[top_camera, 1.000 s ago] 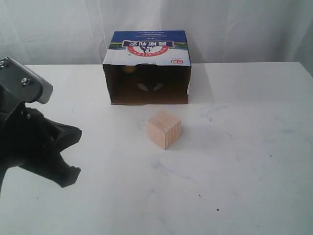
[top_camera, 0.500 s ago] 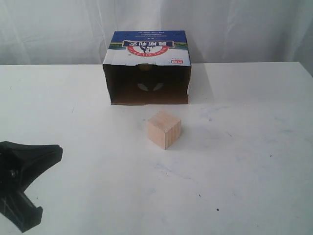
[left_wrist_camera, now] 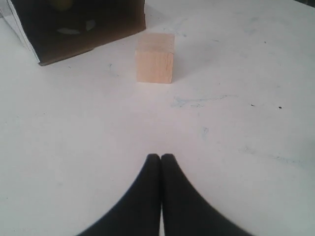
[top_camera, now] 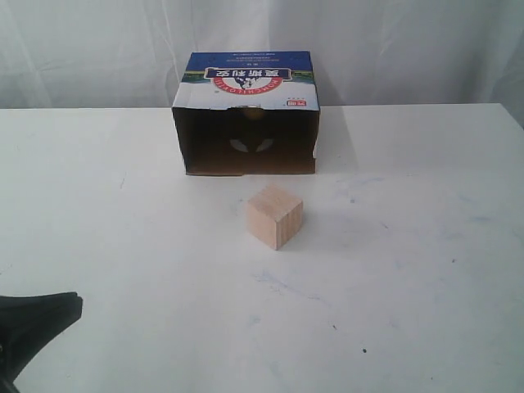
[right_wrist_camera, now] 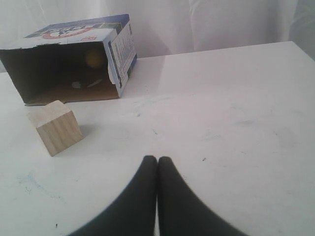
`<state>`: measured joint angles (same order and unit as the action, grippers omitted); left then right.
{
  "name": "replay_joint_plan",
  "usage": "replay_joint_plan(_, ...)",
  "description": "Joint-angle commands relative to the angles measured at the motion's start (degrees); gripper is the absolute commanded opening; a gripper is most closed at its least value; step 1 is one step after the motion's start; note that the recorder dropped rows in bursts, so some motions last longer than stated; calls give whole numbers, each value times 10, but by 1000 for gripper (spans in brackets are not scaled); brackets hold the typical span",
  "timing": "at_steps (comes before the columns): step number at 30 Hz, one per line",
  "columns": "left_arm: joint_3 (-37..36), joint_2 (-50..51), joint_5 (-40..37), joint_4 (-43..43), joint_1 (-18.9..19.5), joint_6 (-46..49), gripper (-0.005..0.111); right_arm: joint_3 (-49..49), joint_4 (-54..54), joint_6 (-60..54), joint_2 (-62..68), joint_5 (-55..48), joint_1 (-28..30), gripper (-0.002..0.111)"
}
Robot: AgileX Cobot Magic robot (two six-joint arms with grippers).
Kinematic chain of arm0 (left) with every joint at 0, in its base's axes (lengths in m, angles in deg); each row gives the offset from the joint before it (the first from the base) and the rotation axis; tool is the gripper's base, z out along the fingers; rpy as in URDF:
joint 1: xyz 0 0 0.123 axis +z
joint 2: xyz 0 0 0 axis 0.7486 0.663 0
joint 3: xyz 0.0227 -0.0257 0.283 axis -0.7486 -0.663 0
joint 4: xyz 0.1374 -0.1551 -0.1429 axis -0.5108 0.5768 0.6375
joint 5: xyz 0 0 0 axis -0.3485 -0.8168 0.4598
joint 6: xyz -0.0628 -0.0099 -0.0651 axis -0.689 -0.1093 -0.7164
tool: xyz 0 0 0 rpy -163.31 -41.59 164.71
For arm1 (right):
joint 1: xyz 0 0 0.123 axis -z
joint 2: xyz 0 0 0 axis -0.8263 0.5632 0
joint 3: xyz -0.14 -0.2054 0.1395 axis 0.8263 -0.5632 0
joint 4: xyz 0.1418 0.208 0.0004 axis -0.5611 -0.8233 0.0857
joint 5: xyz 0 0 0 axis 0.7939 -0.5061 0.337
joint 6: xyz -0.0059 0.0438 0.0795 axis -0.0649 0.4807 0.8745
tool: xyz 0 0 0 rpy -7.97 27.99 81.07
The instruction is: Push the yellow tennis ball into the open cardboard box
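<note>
White scuffed tabletop (top_camera: 409,286) under cardboard box (top_camera: 246,78), pale curtain (top_camera: 98,49) behind

The left gripper (left_wrist_camera: 161,158) is closed, its two black fingers (left_wrist_camera: 147,196) pressed together along their length with the tips touching and nothing between them. It is above the white table (left_wrist_camera: 256,162), which bears faint bluish smudges (left_wrist_camera: 194,102) a little ahead of the tips. Farther ahead, nearly in line with the pincer, the pale wooden cube (left_wrist_camera: 155,60) stands well apart from it. Beyond the cube and off to one side lies the open cardboard box (left_wrist_camera: 93,44), its dark mouth facing the pincer. Deep inside, a dim yellowish round shape (left_wrist_camera: 60,4) shows, cut off by the frame edge.
</note>
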<state>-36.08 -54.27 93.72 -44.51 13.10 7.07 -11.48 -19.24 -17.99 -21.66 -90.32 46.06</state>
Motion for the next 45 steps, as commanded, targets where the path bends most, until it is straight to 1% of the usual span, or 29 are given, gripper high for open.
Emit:
replay_joint_plan(1, -27, -54, -13, 10, -6, 0, 0, -1, 1, 2, 1, 6, 5, 0)
replay_joint_plan(6, -47, -143, -74, 6, -6, 0, 0, -1, 1, 2, 1, 6, 5, 0)
replay_joint_plan(11, -74, -208, -85, 6, -6, 0, 0, -1, 1, 2, 1, 6, 5, 0)
replay_joint_plan(14, -83, -234, -93, 11, -6, 0, 0, -1, 1, 2, 1, 6, 5, 0)
replay_joint_plan(17, -84, -259, -109, 36, -6, 0, 0, -1, 1, 2, 1, 6, 5, 0)
replay_joint_plan(21, -84, -299, -162, 48, -6, 0, 0, -1, 1, 2, 1, 6, 5, 0)
replay_joint_plan(26, -84, -344, -193, 63, -6, 0, 0, -1, 1, 2, 1, 6, 5, 0)
replay_joint_plan(29, -84, -349, -209, 69, -6, 0, 0, -1, 1, 2, 1, 6, 5, 0)
replay_joint_plan(31, -84, -349, -211, 88, -5, 0, 0, -1, 1, 2, 1, 6, 5, 0)
replay_joint_plan(34, -84, -349, -212, 96, 11, 0, 0, -1, 1, 2, 1, 6, 5, 0)
replay_joint_plan(40, -84, -349, -212, 97, 62, 0, 0, -1, 1, 2, 1, 6, 5, 0)
replay_joint_plan(42, -84, -349, -212, 97, 71, 0, 0, -1, 1, 2, 1, 6, 5, 0)
replay_joint_plan(45, -84, -349, -212, 97, 73, 0, 0, -1, 1, 2, 1, 6, 5, 0)
